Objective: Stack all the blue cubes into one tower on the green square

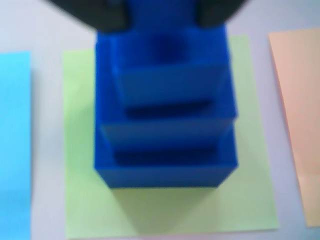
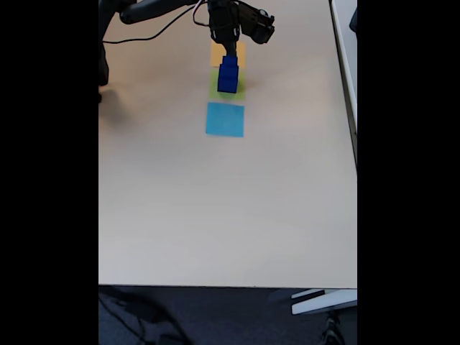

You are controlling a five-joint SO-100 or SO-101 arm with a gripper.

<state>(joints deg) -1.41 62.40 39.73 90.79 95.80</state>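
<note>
In the fixed view the nearest ground was a dark floor strip below the front edge of the pale table (image 2: 215, 215), with a light-coloured bracket-like piece (image 2: 323, 300) poking out at the lower right. A wide stretch of bare tabletop lay beyond that edge, and then came three flat paper squares in a line running away from the camera: first the light-blue square (image 2: 225, 119), next the green square (image 2: 235, 92), and farthest the orange square (image 2: 237, 52). The tower (image 2: 228, 75) of blue cubes stood on the green square, covering much of it, with green showing around its base. The wrist view looked down on the same pile: the tower (image 1: 165, 130) showed a stepped outline of blurred tiers, the widest tier (image 1: 165, 175) at the bottom resting on the green square (image 1: 90, 200), smaller tiers above it, and how many cubes made up the stack could not be counted surely. In that view the light-blue square (image 1: 14, 145) lay at the left edge and the orange square (image 1: 300, 115) at the right, both apart from the green one. The gripper (image 1: 160, 12) hung over the top of the tower, its two dark fingers (image 1: 107, 15) standing either side of the uppermost blue piece, seemingly closed on it. In the fixed view the gripper (image 2: 229, 49) met the tower's top, with the arm (image 2: 248, 21) and a cable (image 2: 154, 32) behind it at the far edge.
</note>
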